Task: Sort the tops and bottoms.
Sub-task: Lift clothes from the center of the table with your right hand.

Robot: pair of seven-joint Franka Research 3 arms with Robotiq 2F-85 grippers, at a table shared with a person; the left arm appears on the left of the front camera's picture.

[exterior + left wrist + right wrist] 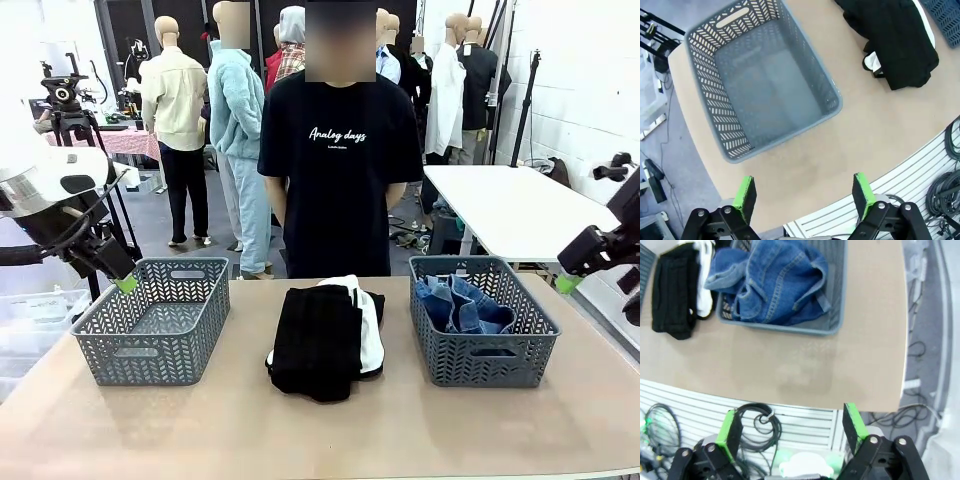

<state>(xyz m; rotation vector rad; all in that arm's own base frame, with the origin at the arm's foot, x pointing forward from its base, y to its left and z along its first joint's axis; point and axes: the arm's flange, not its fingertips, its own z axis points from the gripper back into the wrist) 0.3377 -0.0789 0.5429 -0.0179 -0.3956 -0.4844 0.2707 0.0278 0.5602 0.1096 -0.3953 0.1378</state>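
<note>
Grey plastic with a herringbone cut-out makes up both baskets on the tan bench (pixel 300 430), and a pile of garments lies between them.

Well to the left of the pile, high up near the left basket, hangs the left gripper (pixel 805 192). Its green-padded jaws stand wide apart with nothing between them, above the bench edge.

The left basket (pixel 150 355) sits to the left of the pile, a strip of bare bench between the two. Its smooth grey floor shows from wall to wall.

The pile itself lies flat on the bench. A black piece (pixel 315 340) is on top and covers most of it. Under it, sticking out on the right side, is a white piece (pixel 368 325). A narrow band of black shows along the white piece's right edge; I cannot tell whether that is edging or another garment. A person in a black printed T-shirt (pixel 338 150) stands behind the pile at the far side.

The right basket (pixel 480 355) stands just right of the pile, not touching it. Inside lies the blue denim piece (pixel 462 305), crumpled, heaped up to the rim on the side nearest the pile.

Well to the right of the pile, beyond that basket, the right gripper (pixel 790 427) hangs over the bench edge, jaws spread wide and holding nothing.
</note>
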